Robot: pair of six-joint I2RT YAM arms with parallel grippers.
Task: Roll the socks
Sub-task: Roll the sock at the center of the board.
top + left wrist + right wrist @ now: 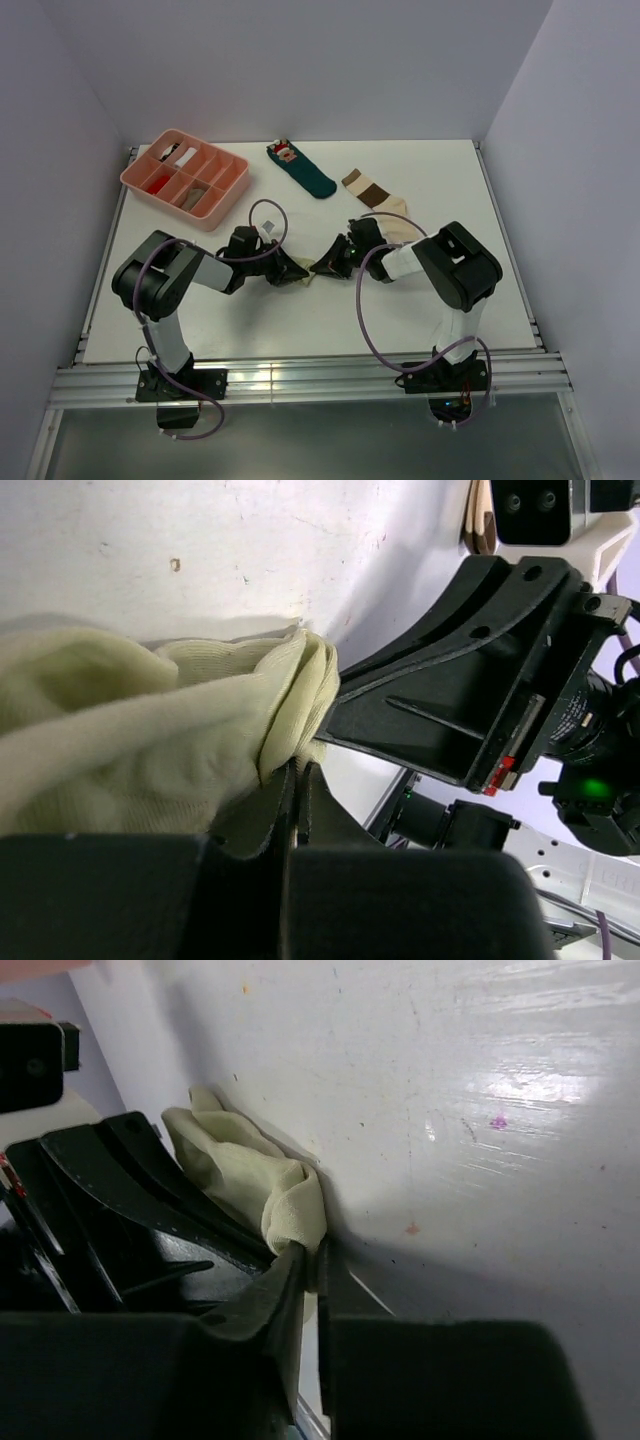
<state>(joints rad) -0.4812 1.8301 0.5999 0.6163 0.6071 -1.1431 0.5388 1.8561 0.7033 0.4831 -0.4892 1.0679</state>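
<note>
Pale yellow and soft, the plain sock (308,279) (150,740) (250,1185) sits bunched up on the white counter (427,309). It is nearer the arms than the pink tray (140,178) and off to the tray's right. We see the left end effector (297,275) (298,780) pinching one end, fingers pressed tight on the cloth. The right end effector (320,268) (312,1260) pinches the same end, with a fold caught between its fingers. The striped sock (375,195) lies flat far to the right of the pink tray. The teal sock (300,168) lies between it and the tray.
</note>
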